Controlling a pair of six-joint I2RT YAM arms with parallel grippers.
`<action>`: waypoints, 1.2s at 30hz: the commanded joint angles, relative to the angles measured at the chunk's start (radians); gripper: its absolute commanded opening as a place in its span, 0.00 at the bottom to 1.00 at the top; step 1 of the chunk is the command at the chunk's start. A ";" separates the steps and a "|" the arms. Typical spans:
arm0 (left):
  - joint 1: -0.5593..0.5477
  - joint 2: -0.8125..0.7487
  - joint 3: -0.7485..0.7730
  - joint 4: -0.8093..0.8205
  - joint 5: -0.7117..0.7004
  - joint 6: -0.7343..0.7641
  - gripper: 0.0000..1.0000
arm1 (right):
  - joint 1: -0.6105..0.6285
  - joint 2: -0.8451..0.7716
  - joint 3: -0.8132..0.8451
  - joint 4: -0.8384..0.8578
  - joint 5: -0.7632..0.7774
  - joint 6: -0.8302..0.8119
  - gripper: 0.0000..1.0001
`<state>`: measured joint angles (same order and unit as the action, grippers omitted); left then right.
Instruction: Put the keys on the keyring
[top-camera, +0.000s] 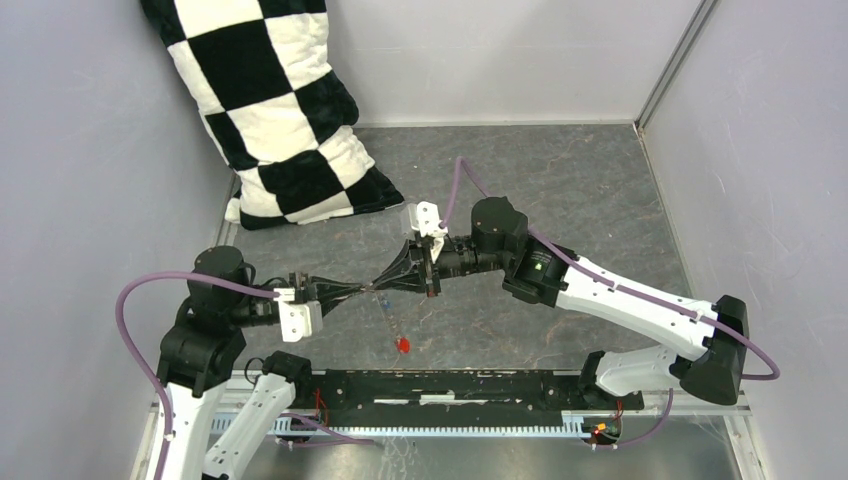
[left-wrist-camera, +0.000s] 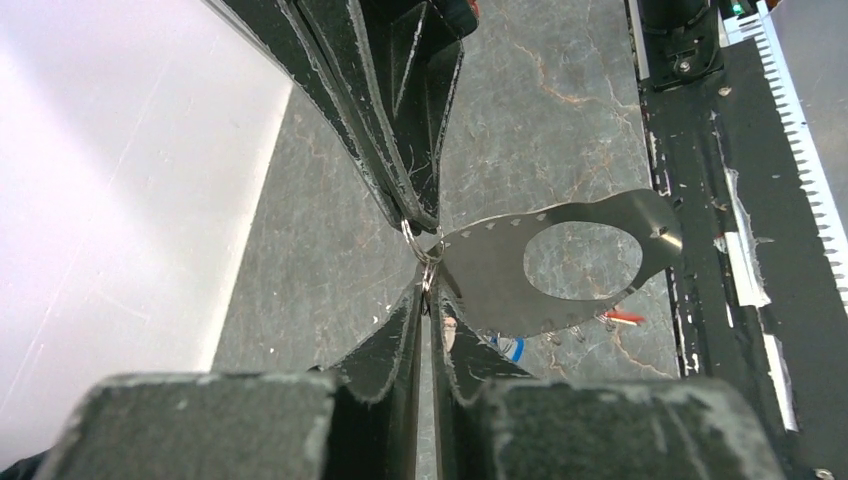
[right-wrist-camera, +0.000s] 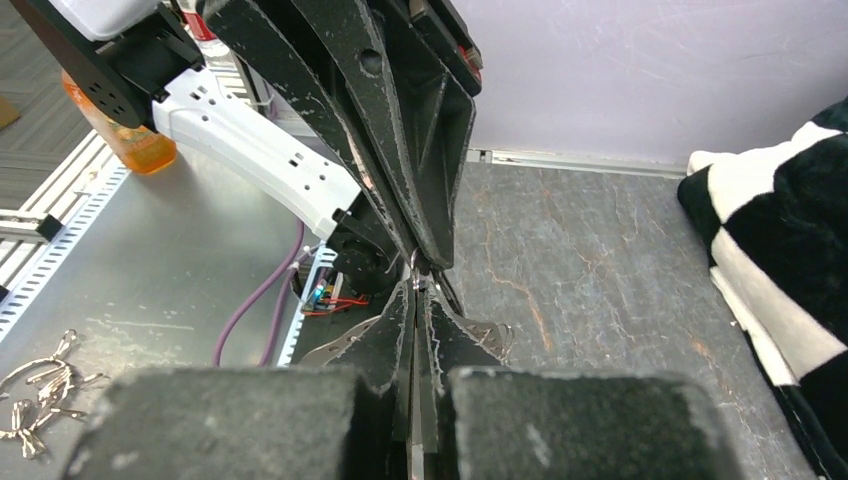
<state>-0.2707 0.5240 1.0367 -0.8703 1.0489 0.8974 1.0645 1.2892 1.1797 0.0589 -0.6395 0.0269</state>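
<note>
While meeting tip-to-tip, left fingers (left-wrist-camera: 395, 350) and right fingers (left-wrist-camera: 400, 150) both pinch keyring (left-wrist-camera: 420, 245); red key (top-camera: 403, 345) below.

Left gripper (top-camera: 377, 285) and right gripper (top-camera: 393, 281) meet tip to tip.
Each reaches inward from its own side, held roughly level, with its jaws pinched together.

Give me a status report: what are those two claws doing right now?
Left gripper, right gripper: shut tip to tip on keyring. Red key dangles beneath. Pillow apart, at back.
</note>
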 joint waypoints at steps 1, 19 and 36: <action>-0.001 -0.012 -0.016 0.024 0.016 0.059 0.12 | -0.005 -0.019 -0.004 0.127 -0.037 0.055 0.01; -0.001 -0.033 -0.029 0.024 0.047 0.080 0.06 | -0.005 -0.054 -0.290 0.702 0.150 0.386 0.01; -0.001 -0.056 -0.043 0.024 0.071 0.079 0.06 | 0.074 0.021 -0.353 1.010 0.297 0.497 0.01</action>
<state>-0.2707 0.4725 1.0031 -0.8497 1.0878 0.9325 1.1275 1.3155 0.8181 0.8906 -0.3977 0.4969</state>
